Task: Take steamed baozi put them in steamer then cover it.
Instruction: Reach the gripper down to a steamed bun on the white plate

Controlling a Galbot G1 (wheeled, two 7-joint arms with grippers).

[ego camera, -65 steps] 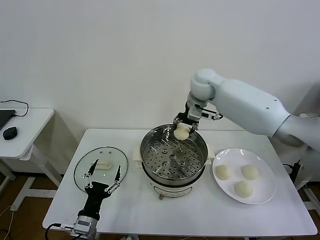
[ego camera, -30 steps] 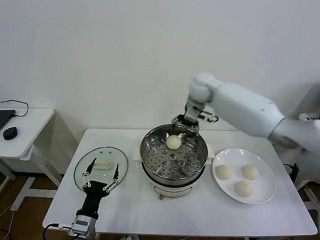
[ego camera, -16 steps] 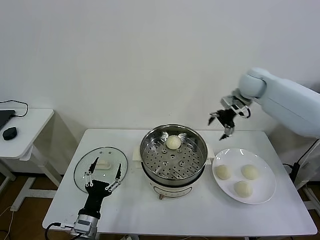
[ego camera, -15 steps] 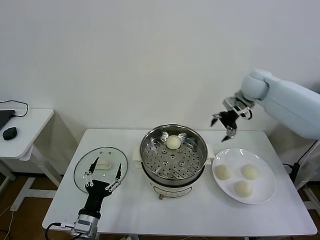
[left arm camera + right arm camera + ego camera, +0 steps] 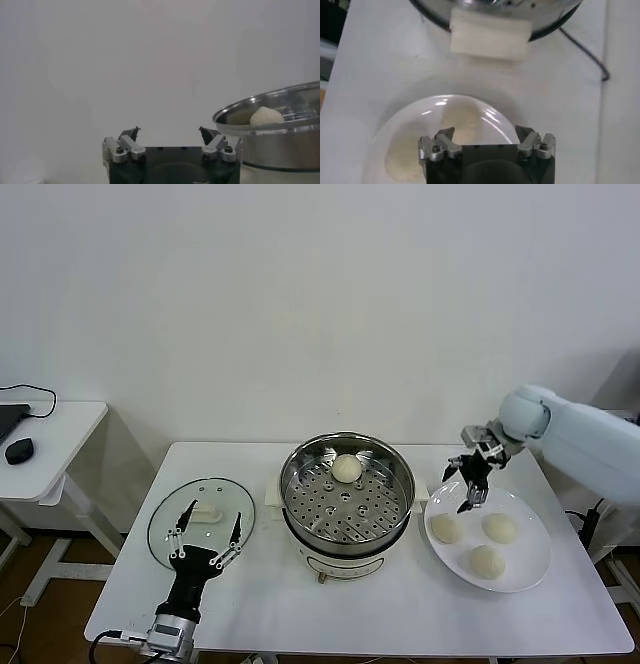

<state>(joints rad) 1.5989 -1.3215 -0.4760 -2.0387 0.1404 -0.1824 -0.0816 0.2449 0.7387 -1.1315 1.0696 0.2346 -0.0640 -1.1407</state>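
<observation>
One steamed baozi [image 5: 346,468] was seen in the steamer [image 5: 347,496]; the right end effector [image 5: 470,481] was held wide, empty, above the plate [image 5: 533,561], the left end effector [image 5: 205,535] spread beside the cover [image 5: 180,506].

Steamer [image 5: 347,494]: shiny polished steel, perforated floor. Baozi [image 5: 347,468]: smooth matt dough. Plate [image 5: 530,569]: glossy white; cover [image 5: 201,514]: clear glass.

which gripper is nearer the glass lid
Left. The left gripper hovers open at the glass lid's near edge; the right gripper, also open, is across the steamer, above the plate.
</observation>
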